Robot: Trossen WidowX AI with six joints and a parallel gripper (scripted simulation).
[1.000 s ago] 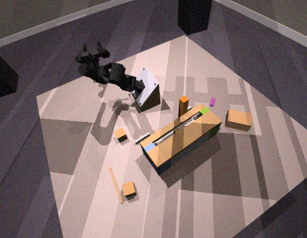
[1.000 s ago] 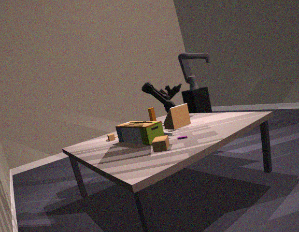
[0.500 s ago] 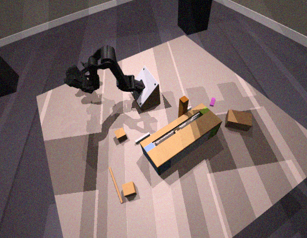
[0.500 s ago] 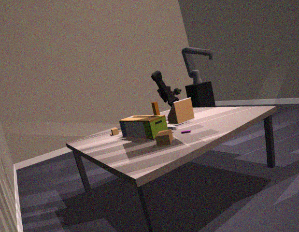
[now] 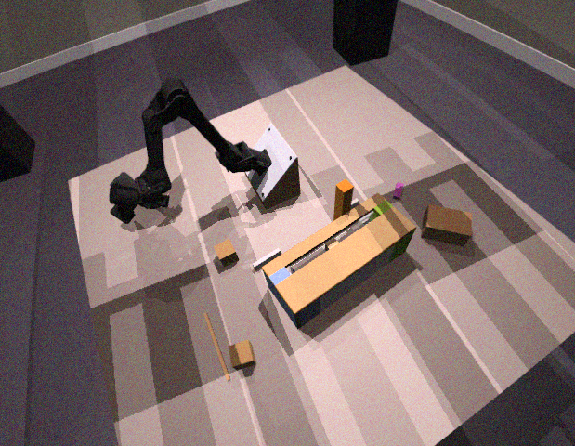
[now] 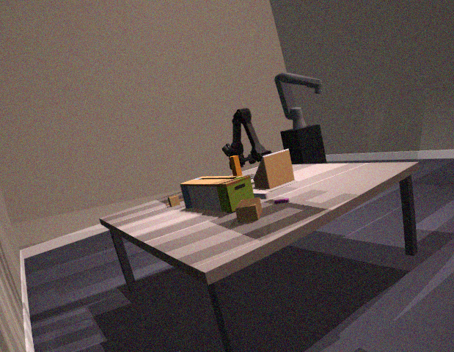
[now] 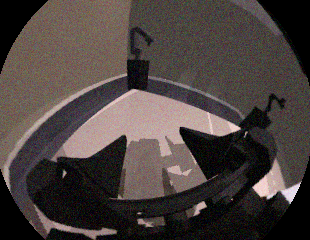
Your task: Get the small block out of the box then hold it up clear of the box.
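The long tan-topped box [image 5: 325, 276] [image 6: 204, 182] lies across the middle of the table, with a blue end [image 5: 280, 276] and a green end [image 5: 383, 207] [image 6: 237, 192]. A narrow slot along its top shows the shelf [image 5: 320, 252] inside. I cannot make out the block on the shelf for certain. My gripper [image 5: 124, 206] [image 6: 227, 150] [image 7: 153, 134] is open and empty. It hangs low over the table's far left part, well away from the box, with the arm folded up and over from its base.
A wedge stand [image 5: 278, 167] [image 6: 274, 168] sits by the arm's base. An orange post [image 5: 344, 196] [image 6: 235, 165] stands behind the box. A purple piece [image 5: 398, 190] [image 6: 282, 200], a tan box [image 5: 448, 221] [image 6: 249, 209], two tan cubes [image 5: 225, 250] [image 5: 241, 354], a stick [image 5: 216, 346] and a white bar [image 5: 267, 259] lie around.
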